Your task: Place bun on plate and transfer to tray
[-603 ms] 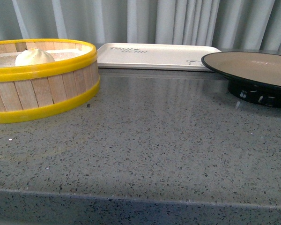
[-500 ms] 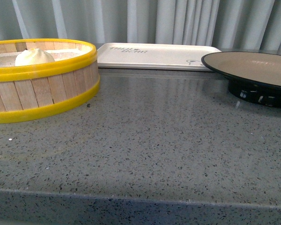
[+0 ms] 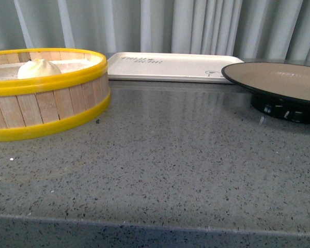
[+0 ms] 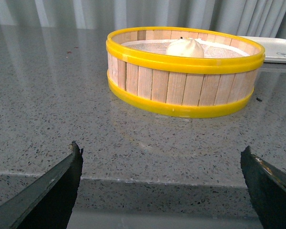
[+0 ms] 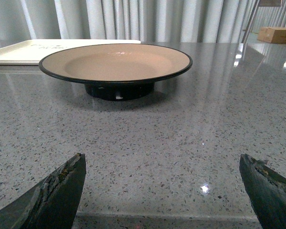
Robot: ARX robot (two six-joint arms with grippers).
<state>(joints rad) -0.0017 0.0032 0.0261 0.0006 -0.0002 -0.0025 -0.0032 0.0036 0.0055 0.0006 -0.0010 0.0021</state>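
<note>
Left gripper (image 4: 161,149): its two dark fingers are spread wide apart with nothing between them but bare grey speckled counter (image 3: 170,170). Beyond them, well apart, stands a round wooden basket (image 4: 181,86) with yellow rims, and the white bun (image 4: 185,47) sits inside it, its dome showing over the rim.

Right gripper (image 5: 161,160): its fingers are likewise spread wide and hold nothing. Ahead of them, well apart, the plate (image 5: 114,62) stands empty on the counter, with a tan face, a black rim and a black foot.

In the front view neither arm shows. The basket fills the left of the frame, with the bun toward its left side. The cream tray lies flat at the upper middle, behind and between basket and plate, with small dark lettering on it and nothing else. The plate is at the right edge of the frame, partly cut off. A pale pleated curtain (image 3: 196,26) runs across the top.
</note>
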